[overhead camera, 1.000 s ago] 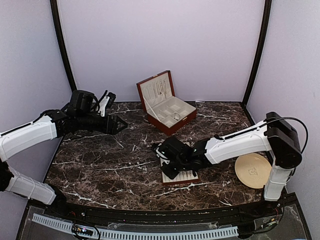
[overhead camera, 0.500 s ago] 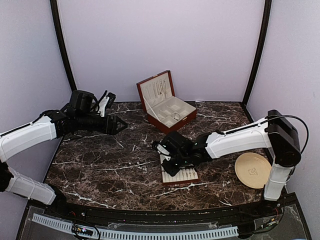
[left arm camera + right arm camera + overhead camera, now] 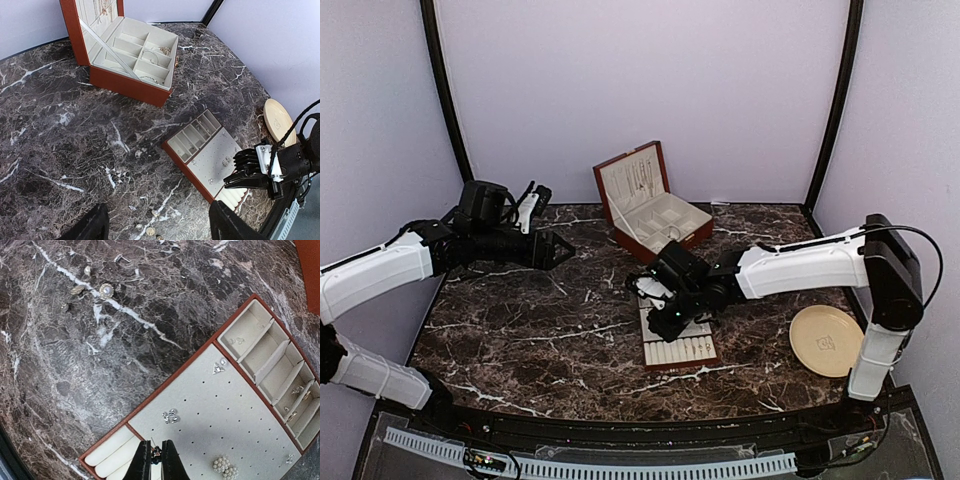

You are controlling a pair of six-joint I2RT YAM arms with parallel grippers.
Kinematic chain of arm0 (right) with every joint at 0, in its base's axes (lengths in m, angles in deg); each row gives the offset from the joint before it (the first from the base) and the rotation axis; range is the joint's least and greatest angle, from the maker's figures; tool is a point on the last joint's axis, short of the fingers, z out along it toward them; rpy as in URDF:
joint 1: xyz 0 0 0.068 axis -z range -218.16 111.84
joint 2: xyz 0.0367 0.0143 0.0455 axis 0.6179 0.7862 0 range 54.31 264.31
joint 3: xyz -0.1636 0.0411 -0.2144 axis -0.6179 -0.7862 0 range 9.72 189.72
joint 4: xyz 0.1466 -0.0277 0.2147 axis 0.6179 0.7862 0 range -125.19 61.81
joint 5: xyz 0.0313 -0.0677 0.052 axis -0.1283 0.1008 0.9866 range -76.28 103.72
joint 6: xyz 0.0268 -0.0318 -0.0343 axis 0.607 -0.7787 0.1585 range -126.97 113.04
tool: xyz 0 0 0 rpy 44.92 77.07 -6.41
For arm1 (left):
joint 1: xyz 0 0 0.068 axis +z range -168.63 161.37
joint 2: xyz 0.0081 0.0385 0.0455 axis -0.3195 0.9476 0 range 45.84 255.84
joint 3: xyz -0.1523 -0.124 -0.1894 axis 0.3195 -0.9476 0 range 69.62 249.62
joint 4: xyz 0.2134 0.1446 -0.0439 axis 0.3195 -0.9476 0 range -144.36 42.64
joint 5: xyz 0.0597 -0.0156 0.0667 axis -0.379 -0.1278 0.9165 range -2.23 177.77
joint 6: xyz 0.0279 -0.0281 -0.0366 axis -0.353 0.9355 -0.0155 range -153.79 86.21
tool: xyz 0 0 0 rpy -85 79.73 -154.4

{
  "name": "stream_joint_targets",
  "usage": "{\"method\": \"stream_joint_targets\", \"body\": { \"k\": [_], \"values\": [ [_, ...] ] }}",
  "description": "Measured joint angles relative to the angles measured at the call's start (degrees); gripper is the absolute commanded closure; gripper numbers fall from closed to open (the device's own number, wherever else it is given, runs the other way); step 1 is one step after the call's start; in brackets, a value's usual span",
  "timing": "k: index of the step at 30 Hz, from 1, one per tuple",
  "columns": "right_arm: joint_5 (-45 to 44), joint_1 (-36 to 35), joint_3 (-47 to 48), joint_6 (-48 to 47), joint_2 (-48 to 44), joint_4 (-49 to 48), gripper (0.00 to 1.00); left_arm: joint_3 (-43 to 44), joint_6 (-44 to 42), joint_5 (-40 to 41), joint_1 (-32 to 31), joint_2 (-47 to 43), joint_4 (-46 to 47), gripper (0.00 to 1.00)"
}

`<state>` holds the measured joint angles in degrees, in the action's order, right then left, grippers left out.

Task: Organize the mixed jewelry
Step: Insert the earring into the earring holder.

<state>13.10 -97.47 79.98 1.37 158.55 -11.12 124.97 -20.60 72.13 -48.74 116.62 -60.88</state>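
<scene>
Pinching a tiny jewelry piece (image 3: 156, 454) visible only wrist-side, right jaws sit over the tray (image 3: 240, 410); left jaws gape wide.

Bright, even light with soft shadows and sharp focus.

A dark marble table (image 3: 520, 330) with white veins carries 3 larger things and a few small loose jewelry pieces; a red-brown wooden box (image 3: 127, 86), cream-lined, stands at the far middle, its lid (image 3: 632, 180) raised; a matching flat tray (image 3: 682, 352) lies nearer, well apart from it; a round beige plate (image 3: 828, 342) sits at the right edge.
</scene>
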Motion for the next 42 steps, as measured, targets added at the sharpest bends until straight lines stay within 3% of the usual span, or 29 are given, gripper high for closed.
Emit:
{"method": "stream_joint_targets", "body": {
  "k": [42],
  "values": [
    [-1.5,-0.7,4.0,-3.5,4.6,4.6,0.93,0.0,0.0,-0.3,0.0,0.0,0.0,0.29]
  ]
}}
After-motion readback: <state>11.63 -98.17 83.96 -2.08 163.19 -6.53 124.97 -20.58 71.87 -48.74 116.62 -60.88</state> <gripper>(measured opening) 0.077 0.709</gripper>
